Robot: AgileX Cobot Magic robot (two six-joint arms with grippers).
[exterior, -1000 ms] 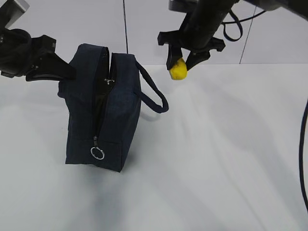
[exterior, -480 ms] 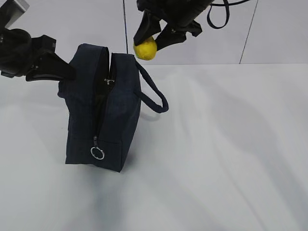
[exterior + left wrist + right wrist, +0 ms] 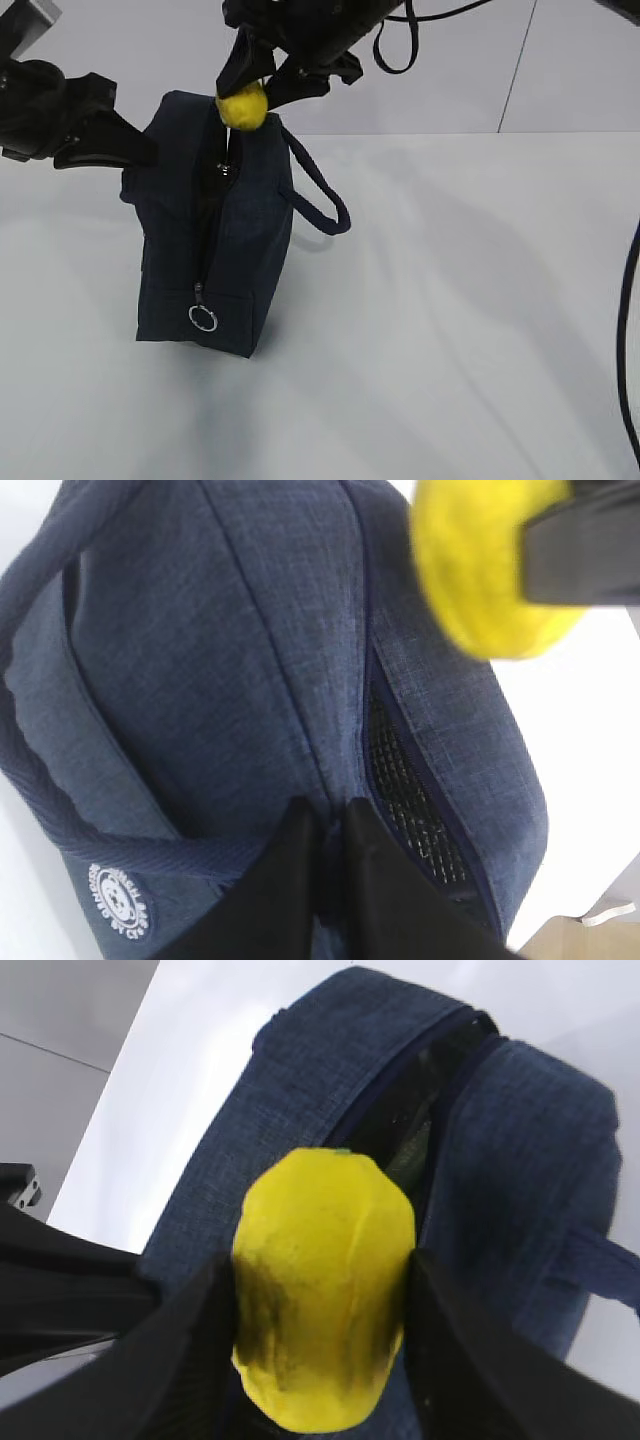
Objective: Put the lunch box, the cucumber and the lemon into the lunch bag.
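The navy lunch bag [image 3: 245,230] stands on the white table with its top zipper parted. My left gripper [image 3: 145,150] is shut on the fabric by the bag's opening [image 3: 328,815]. Just over the open slit hangs the yellow lemon [image 3: 242,106], with my right gripper [image 3: 250,92] shut on it. In the right wrist view the lemon [image 3: 325,1280] fills the space between the fingers of my right gripper [image 3: 315,1350], with the bag [image 3: 540,1160] directly behind it. A sliver of green [image 3: 408,1158] shows inside the slit; I cannot tell if it is the cucumber. The lunch box is hidden.
A loop handle [image 3: 320,200] sticks out on the bag's right side and a silver ring pull [image 3: 202,318] hangs at its front end. The white table [image 3: 470,330] stretches to the right and front. A black cable [image 3: 630,340] runs down the right edge.
My right gripper has carried the lemon leftward, from right of the bag to above its open zipper. The left gripper and the bag have stayed put.
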